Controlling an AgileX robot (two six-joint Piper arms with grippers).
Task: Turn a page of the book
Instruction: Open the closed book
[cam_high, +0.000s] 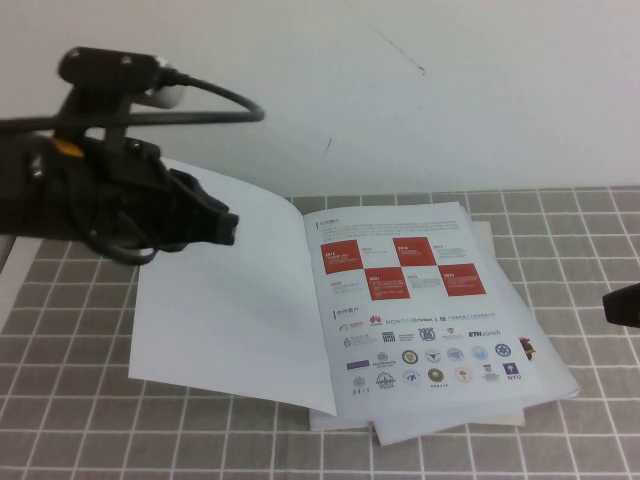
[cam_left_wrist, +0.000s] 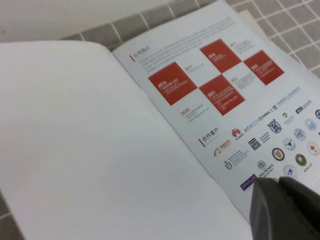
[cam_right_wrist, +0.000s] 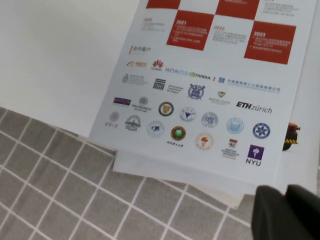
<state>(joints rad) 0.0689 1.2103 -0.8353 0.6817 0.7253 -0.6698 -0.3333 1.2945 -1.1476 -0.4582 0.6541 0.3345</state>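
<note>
Right now the book (cam_high: 300, 330) lies open on the grey tiled mat (cam_high: 80, 420), its spine running away from me and several loose-looking page edges fanned out under its near right corner. On its right half sits the page (cam_high: 420, 300): a thin glossy white sheet with a checker of red squares across its upper part and rows of small colourful logos below, lying flat. The left half is a plain white sheet, smooth and unprinted, its whole outer edge lifted well off the mat. The mat is matte grey squares divided by thin white lines, and beyond it stands a bare white wall (cam_high: 400, 90).

My left gripper (cam_high: 222, 226) hangs above the book's blank left half, near the far left corner, dark and blocky, its tips pointing toward the spine; in the left wrist view its fingers (cam_left_wrist: 285, 210) appear pressed together over the logo rows, holding nothing.

My right gripper (cam_high: 622, 303) is just visible at the right border of the high view, beside the book. In the right wrist view its dark fingers (cam_right_wrist: 285, 212) look nearly together above the mat, just off the page's corner, gripping nothing.
</note>
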